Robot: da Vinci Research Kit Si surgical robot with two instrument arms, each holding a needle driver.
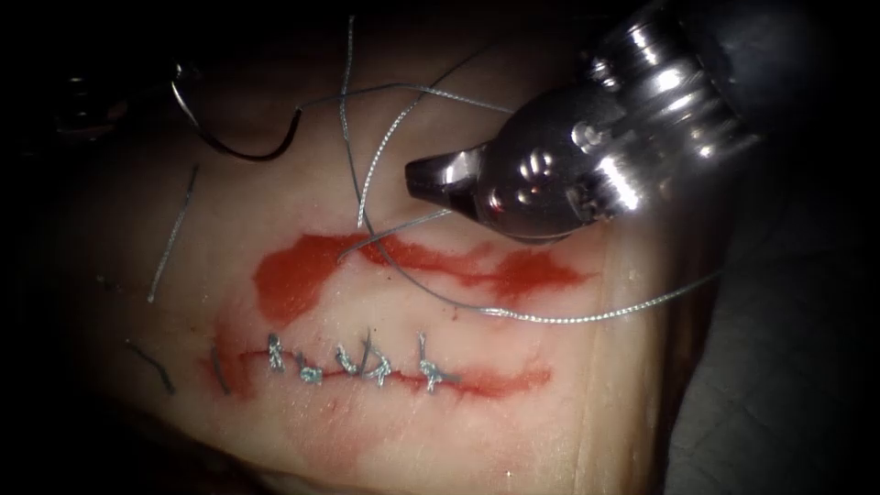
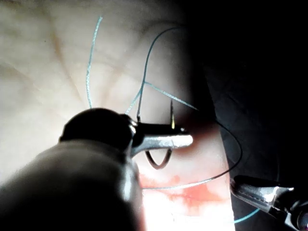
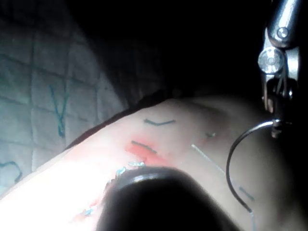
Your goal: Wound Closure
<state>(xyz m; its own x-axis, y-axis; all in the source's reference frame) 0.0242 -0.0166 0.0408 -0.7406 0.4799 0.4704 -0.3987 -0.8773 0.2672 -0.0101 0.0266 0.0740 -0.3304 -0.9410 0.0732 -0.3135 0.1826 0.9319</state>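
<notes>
The tissue [image 1: 513, 440] bears a sideways cut [image 1: 500, 380] closed by several stitches [image 1: 367, 362]. My left tool [image 3: 276, 62] is shut on the curved needle [image 1: 234, 148] near one end of its curve. Thread [image 1: 403, 89] trails from the needle's other end. The needle hangs free of the tissue, beyond the cut's left end, and it also shows in the wrist views [image 2: 159, 162] [image 3: 233, 163]. My right tool [image 1: 422, 174] hovers beyond the cut's right half, jaws shut, apparently on the thread [image 1: 403, 226]. From there a slack loop [image 1: 587, 318] sweeps right.
Red fluid [image 1: 293, 275] lies in patches between the right tool and the cut, and along the cut. Cut ends of thread [image 1: 174, 234] lie on the tissue's left part. A gridded cloth [image 1: 779, 385] lies off the tissue's right edge.
</notes>
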